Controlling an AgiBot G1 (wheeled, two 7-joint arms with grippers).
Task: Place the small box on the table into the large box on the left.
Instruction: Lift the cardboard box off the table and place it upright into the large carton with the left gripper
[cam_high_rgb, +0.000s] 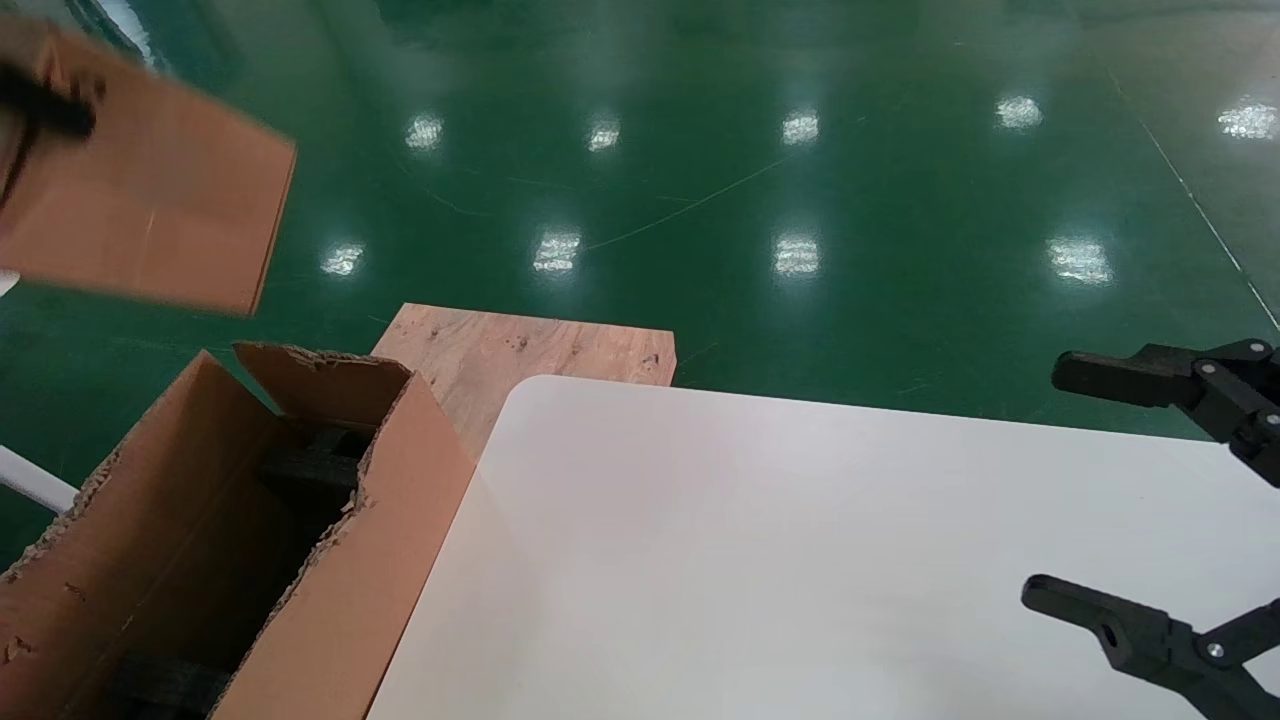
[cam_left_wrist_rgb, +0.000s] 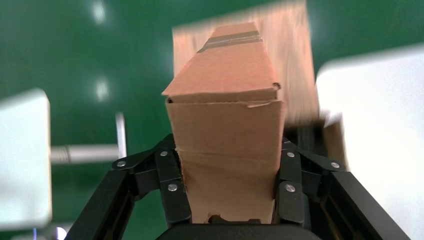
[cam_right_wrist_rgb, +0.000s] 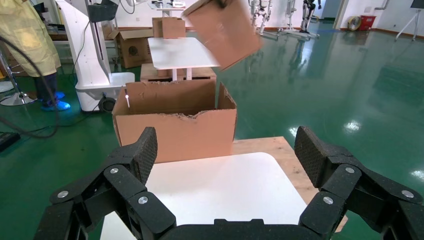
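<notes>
Above the green floor, at the robot's far left and raised well clear of everything below, the small box (cam_high_rgb: 150, 195) was carried in the left gripper (cam_left_wrist_rgb: 227, 192). Left wrist view: plain brown cardboard, long body pointing away from the camera, a strip of dark tape across its far end; the black fingers (cam_left_wrist_rgb: 172, 187) pinched its two opposite sides near the closer end.

Below it and nearer the robot, the large box (cam_high_rgb: 370, 560) stood open-topped just beside the left edge of the table (cam_high_rgb: 750, 560). Brown corrugated carton, ragged torn upper edges, dark foam pieces (cam_high_rgb: 305, 465) lodged inside. Right wrist view: the small box (cam_right_wrist_rgb: 222, 30) hung tilted in the air above and slightly beyond the large box (cam_right_wrist_rgb: 175, 130), the two well apart.

Table: smooth white top, rounded corner, surface bare where visible. A plywood board (cam_high_rgb: 525, 350) lay behind that corner, beside the carton.

Right gripper (cam_high_rgb: 1040, 490): over the table's right side, fingers (cam_right_wrist_rgb: 142, 152) spread wide, holding nothing.

Background in the right wrist view: another white table (cam_right_wrist_rgb: 182, 52), further cartons (cam_right_wrist_rgb: 135, 47), a figure in yellow (cam_right_wrist_rgb: 27, 37).
</notes>
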